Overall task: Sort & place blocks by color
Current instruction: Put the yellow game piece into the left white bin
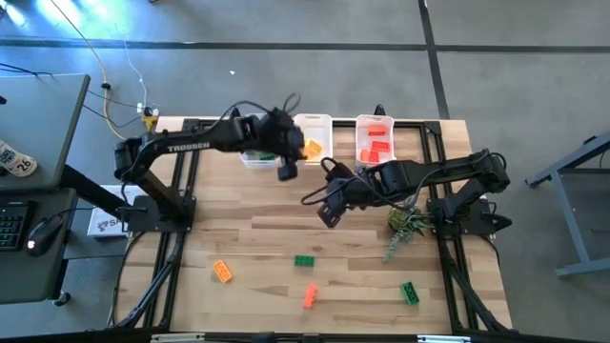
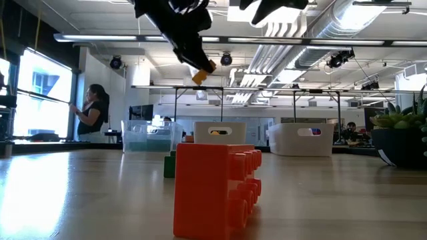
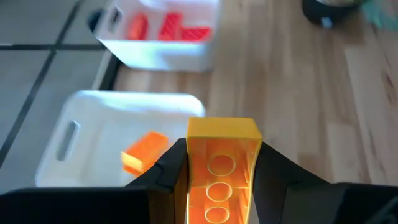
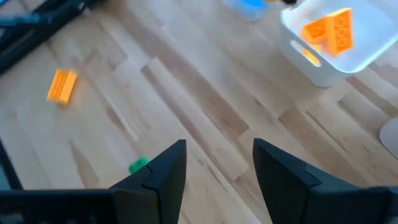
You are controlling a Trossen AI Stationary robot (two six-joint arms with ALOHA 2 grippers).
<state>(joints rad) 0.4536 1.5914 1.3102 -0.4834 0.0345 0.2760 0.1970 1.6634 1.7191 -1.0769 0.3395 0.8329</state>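
Observation:
My left gripper [image 3: 217, 158] is shut on a yellow-orange block [image 3: 222, 132] and hangs in the air over the middle white bin [image 3: 74, 118], where another orange block [image 3: 144, 151] lies. In the low view the held block [image 2: 203, 69] is high above the bins. My right gripper [image 4: 217, 162] is open and empty over the table's middle [image 1: 327, 211]. Loose on the wood lie an orange block [image 1: 222, 272], a green block [image 1: 304, 259], a red-orange block [image 1: 310, 296] and a second green block [image 1: 409, 292]. My left gripper pinches the yellow-orange block between its two fingers [image 3: 171, 165], one on each long side wall. The block's hollow underside [image 3: 217, 186] faces the wrist camera and its free end [image 3: 222, 127] sticks out past the fingertips. The fingers slant downward from above [image 2: 190, 50]; the block is lifted clear.
Three bins stand along the far edge: one with green blocks [image 1: 255, 158], the middle one [image 1: 313, 124], and one with red blocks [image 1: 375, 139]. A small green plant [image 1: 405, 227] stands by the right arm's base. A person [image 2: 90, 113] is in the room behind.

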